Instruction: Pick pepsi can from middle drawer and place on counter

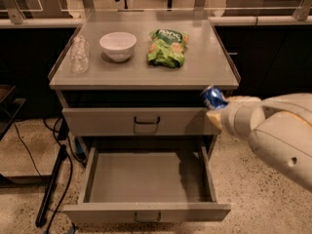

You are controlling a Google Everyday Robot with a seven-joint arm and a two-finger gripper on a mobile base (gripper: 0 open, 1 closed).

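Jaws are being read as closed on the pepsi can (212, 98), since it is being carried in the air at the arm's tip with nothing under it. The can is being held tilted, just beside the counter (146, 74) at its front right corner (roughly 4 o'clock from the worktop's middle), and up at 2 o'clock from the floor of the open middle drawer (146, 177). The gripper (216, 112) is being seen just beneath the can, at its 5 o'clock.

The can is being judged stiff but thin-walled: easily dented if squeezed hard, and smooth enough to slip under a weak hold. Whether it is full or empty cannot be told, so its weight is being left open. A hold across the middle of the body, clear of the rim, is being judged safest.

Much is being hidden. The can's lower part is being covered by the gripper, and its lettering cannot be read. Of the fingers, only a tan patch is being shown. The white arm (278, 130) is being cut off at the right edge.

On the counter, a white bowl (118, 45) is being seen at 11 o'clock, a green snack bag (167, 47) at 1 o'clock and a clear bottle (79, 55) at 9 o'clock.
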